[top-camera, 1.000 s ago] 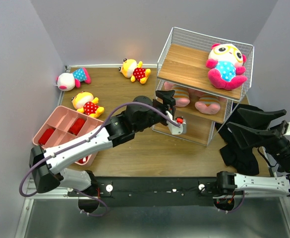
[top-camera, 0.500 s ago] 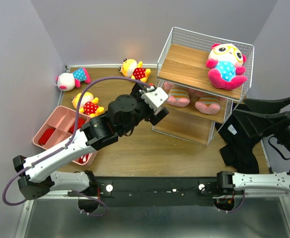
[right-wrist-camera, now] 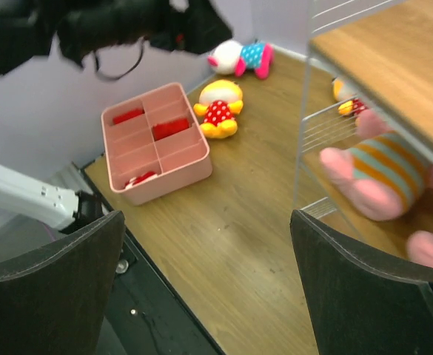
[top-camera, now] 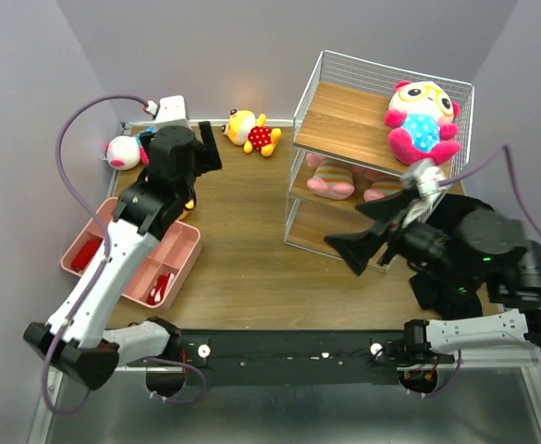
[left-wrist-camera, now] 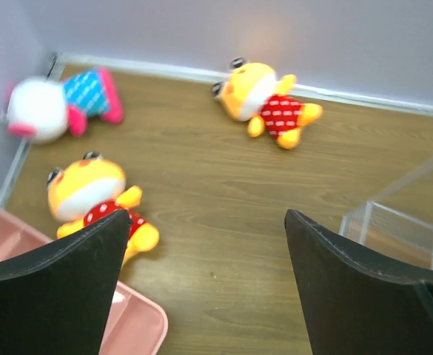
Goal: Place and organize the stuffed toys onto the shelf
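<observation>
The shelf [top-camera: 344,116] stands at the back right. A white-faced toy [top-camera: 423,120] sits on its top board and two pink striped pigs [top-camera: 330,180] lie on the middle board. Another white-faced toy [top-camera: 122,151] and a yellow toy [top-camera: 250,129] lie at the table's back. A second yellow toy [left-wrist-camera: 98,196] lies by the pink tray, mostly hidden under my left arm in the top view. My left gripper [top-camera: 201,153] is open and empty above the back left, near these toys. My right gripper [top-camera: 362,231] is open and empty in front of the shelf.
A pink divided tray [top-camera: 94,242] with red pieces sits at the left front, also in the right wrist view [right-wrist-camera: 153,140]. A black cloth [top-camera: 441,282] lies to the right of the shelf. Walls close in the back and left.
My left arm has swung from the shelf front over to the back left, gripper empty. My right arm has come in from the right edge toward the shelf front.
</observation>
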`<action>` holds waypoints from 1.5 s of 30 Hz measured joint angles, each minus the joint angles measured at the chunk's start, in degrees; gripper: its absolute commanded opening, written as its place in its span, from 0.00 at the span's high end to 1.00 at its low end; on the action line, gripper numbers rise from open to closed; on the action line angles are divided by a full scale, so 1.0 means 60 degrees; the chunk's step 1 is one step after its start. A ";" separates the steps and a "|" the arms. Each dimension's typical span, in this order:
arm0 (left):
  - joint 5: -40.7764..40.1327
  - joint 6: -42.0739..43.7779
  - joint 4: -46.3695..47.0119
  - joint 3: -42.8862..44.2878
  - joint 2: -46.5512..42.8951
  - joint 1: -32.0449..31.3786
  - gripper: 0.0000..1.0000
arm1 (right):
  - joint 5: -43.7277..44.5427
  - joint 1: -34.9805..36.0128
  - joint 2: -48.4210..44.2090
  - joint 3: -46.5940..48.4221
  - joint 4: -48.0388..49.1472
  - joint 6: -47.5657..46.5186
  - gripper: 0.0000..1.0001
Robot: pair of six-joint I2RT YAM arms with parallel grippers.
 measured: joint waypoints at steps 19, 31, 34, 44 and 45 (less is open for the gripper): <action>0.1829 -0.3927 -0.1865 0.1173 0.5490 0.4867 0.36 | -0.1479 0.0000 -0.0197 -0.2980 0.1927 0.0656 0.05; 0.1169 -0.4404 -0.2062 0.1045 0.6517 0.5053 0.46 | -0.1472 -0.0004 -0.0783 -0.3289 0.2208 0.0674 0.05; 0.1180 -0.4393 -0.2018 0.0991 0.6681 0.5053 0.50 | -0.1450 0.0000 -0.0874 -0.3289 0.2208 0.0736 0.06; 0.1457 -0.4164 -0.1632 0.0831 0.7187 0.5049 1.00 | -0.1351 -0.0004 -0.1144 -0.3289 0.2178 0.0838 0.06; 0.1497 -0.4073 -0.1599 0.0827 0.7187 0.5049 1.00 | -0.1341 -0.0004 -0.1155 -0.3289 0.2175 0.0849 0.06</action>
